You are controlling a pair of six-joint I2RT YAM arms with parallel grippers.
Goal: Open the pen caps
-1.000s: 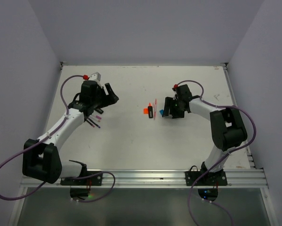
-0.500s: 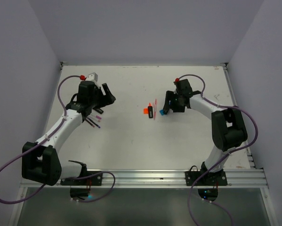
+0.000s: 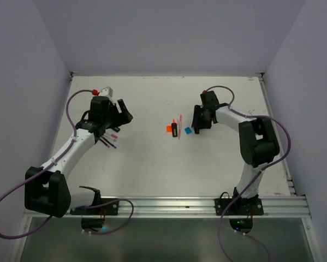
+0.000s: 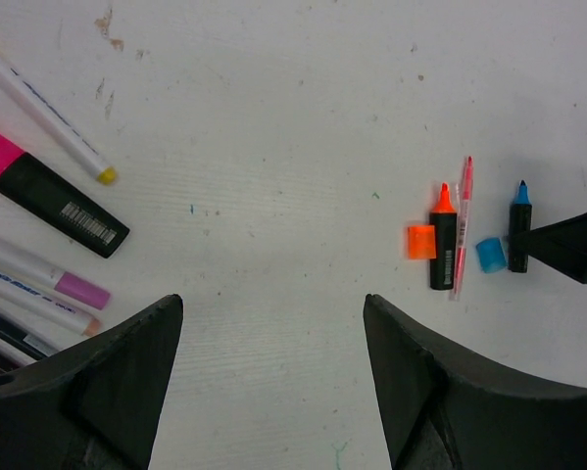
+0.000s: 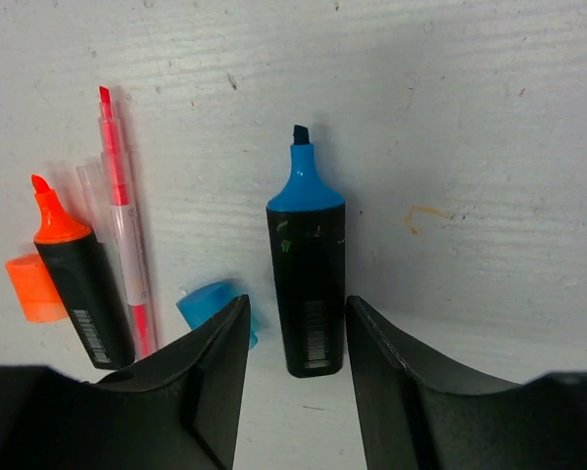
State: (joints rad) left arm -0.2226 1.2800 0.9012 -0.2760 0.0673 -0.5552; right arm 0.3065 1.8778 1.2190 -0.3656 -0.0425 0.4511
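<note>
At mid-table (image 3: pixel 152 164) lie, left to right, a loose cap (image 5: pixel 33 287), a highlighter (image 5: pixel 77 274), a thin pen (image 5: pixel 124 235), a second cap (image 5: pixel 210 304) and a second highlighter (image 5: pixel 308 284), all close together. The right gripper (image 5: pixel 291 323) straddles this last highlighter's rear end. More pens (image 4: pixel 63 204) lie well apart to the left.

Blue cap (image 5: pixel 211 302) partly behind right tool's left finger; pen cluster (image 4: pixel 38 284) partly beyond frame edge.

Orange highlighter (image 4: pixel 442 245) lies uncapped on table (image 4: pixel 273 147), w/ orange cap (image 4: pixel 421 242) touching its left side & pink pen (image 4: pixel 463 220) along its right. Blue cap (image 4: pixel 490 255) & blue highlighter (image 4: pixel 519 235) sit further right.
</note>
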